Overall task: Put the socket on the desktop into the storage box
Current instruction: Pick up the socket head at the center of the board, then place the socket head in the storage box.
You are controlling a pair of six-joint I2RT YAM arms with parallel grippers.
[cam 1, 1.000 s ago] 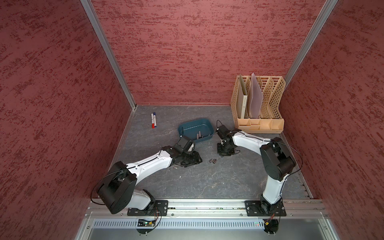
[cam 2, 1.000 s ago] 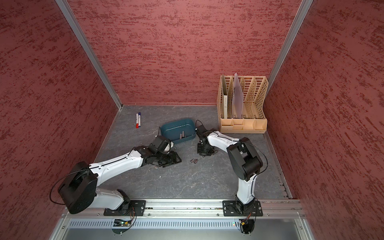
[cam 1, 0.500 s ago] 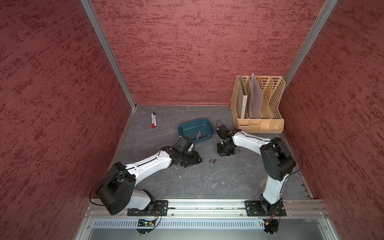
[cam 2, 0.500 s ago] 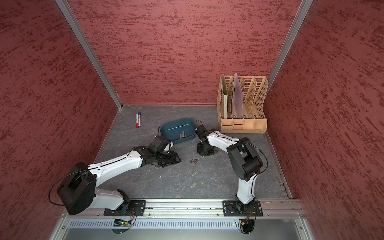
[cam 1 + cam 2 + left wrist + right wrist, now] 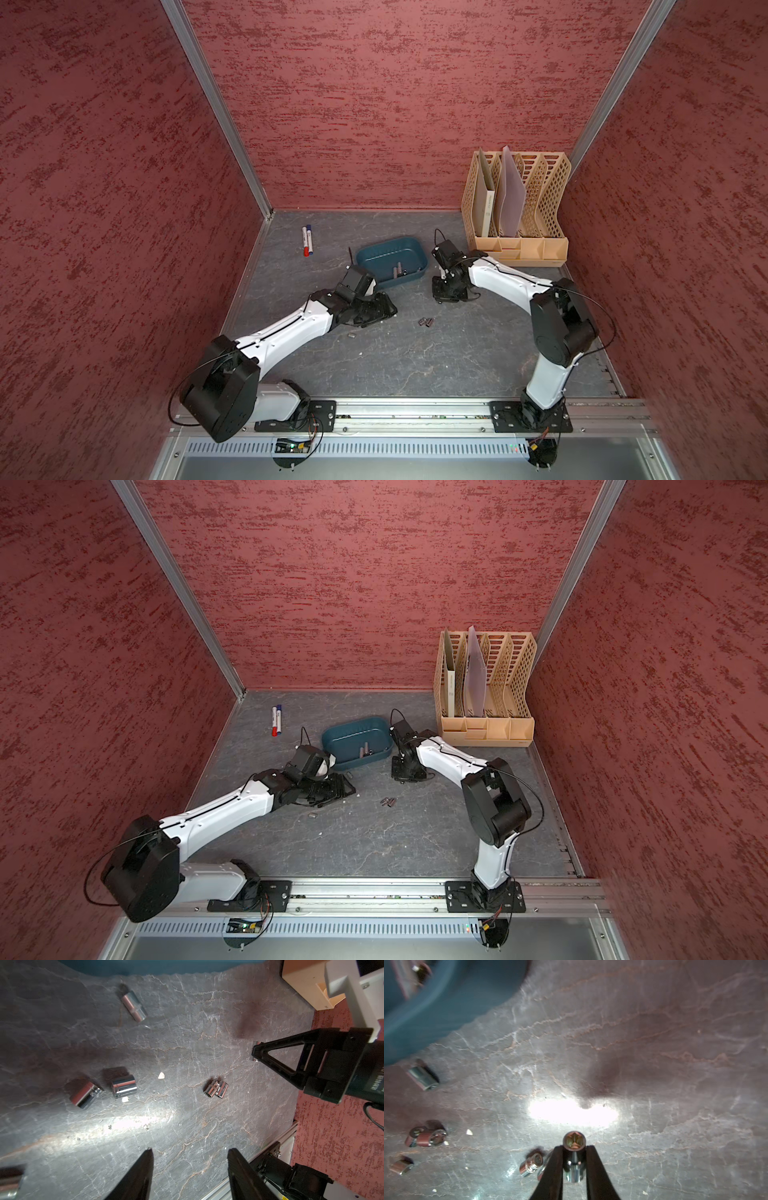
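We see the right gripper [image 5: 574,1148] pinching a chrome socket [image 5: 574,1141], the left gripper [image 5: 190,1150] with jaws apart and empty

Harsh glare whitens the desktop [image 5: 571,1114]; the storage box [image 5: 436,1012] blurs.

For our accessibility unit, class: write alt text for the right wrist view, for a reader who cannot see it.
The right gripper holds a chrome socket between its shut jaws, hex opening toward the camera, against the dark veined desktop. Several loose sockets lie on it, some near the blurred teal storage box.
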